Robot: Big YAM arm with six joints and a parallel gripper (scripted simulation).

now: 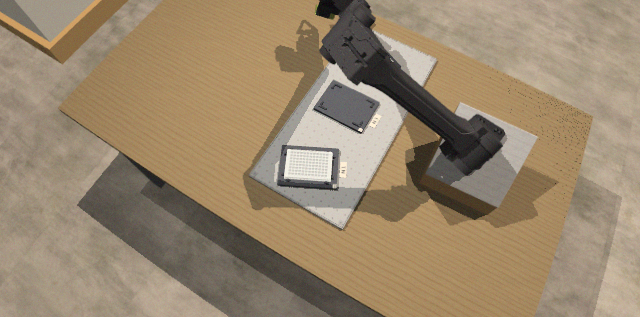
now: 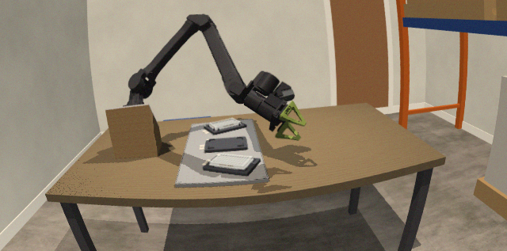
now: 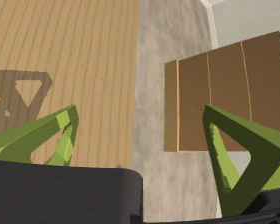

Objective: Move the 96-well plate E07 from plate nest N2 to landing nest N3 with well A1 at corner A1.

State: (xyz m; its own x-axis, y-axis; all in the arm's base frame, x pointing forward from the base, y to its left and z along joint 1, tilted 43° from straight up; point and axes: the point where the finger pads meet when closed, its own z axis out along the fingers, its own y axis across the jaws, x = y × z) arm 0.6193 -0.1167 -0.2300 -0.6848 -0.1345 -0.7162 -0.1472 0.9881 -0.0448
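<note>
Green tool (image 2: 290, 123) spread empty over wooden table (image 2: 356, 140), beside grey deck (image 2: 190, 172)

Bright even light, hard shadows, seemingly fisheye-bent edges

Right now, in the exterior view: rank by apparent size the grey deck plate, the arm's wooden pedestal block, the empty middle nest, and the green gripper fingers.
1. Grey deck plate, clearly largest.
2. Wooden pedestal block.
3. Empty middle nest.
4. Green gripper fingers, open and holding nothing.

The nest and the fingers look close in size and sit at different depths, so their order is unsure.
</note>
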